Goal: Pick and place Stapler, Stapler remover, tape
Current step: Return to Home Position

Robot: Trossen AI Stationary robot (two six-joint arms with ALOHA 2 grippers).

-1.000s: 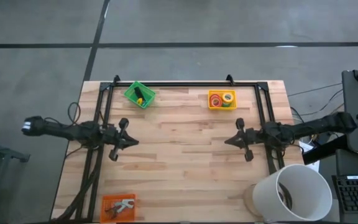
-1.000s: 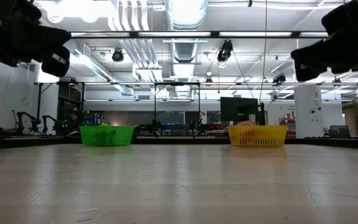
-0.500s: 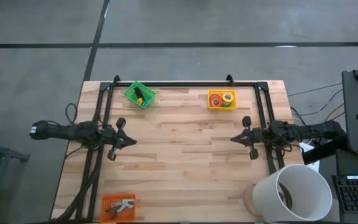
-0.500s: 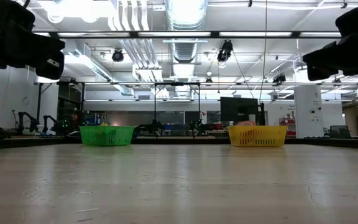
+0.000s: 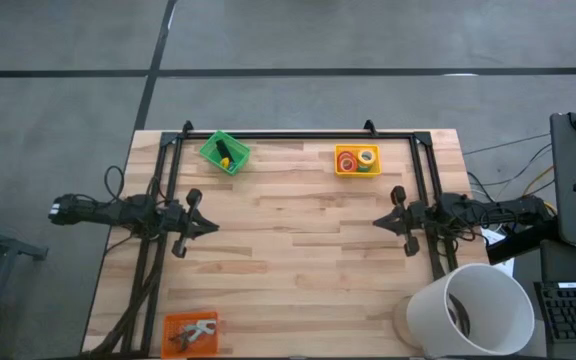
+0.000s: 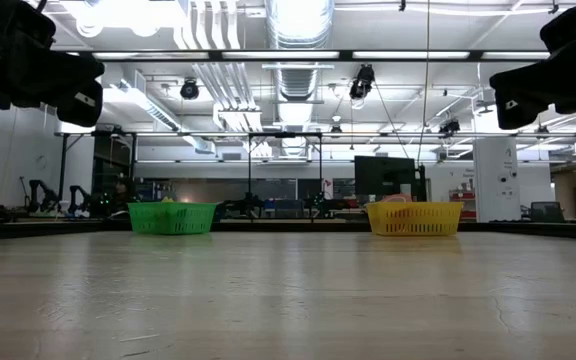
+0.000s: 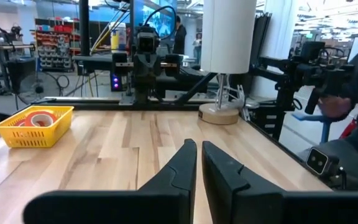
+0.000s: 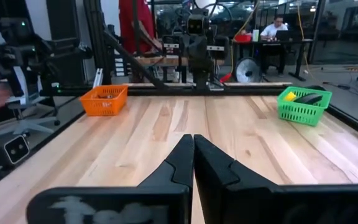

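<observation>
The black stapler (image 5: pixel 224 150) lies in a green basket (image 5: pixel 212 150) at the table's far left, beside a yellow item; the right wrist view shows the stapler (image 8: pixel 309 98) too. Tape rolls (image 5: pixel 357 159) sit in a yellow basket (image 5: pixel 340 170) at the far right, and the tape rolls (image 7: pixel 40 118) also show in the left wrist view. The stapler remover (image 5: pixel 198 328) lies in an orange basket (image 5: pixel 173 322) at the near left corner. My left gripper (image 5: pixel 216 227) hovers mid-left and my right gripper (image 5: pixel 376 222) mid-right, both shut and facing each other.
A black frame (image 5: pixel 298 135) runs along the far edge and down both sides. A large white cylinder (image 5: pixel 468 308) on a round base stands at the near right corner. Bare wood lies between the two grippers. People and equipment show in the room beyond.
My right gripper has drawn back a little toward the table's right edge, staying shut. In the low view both arms have pulled outward toward the picture's sides. The baskets and their contents have not moved.
</observation>
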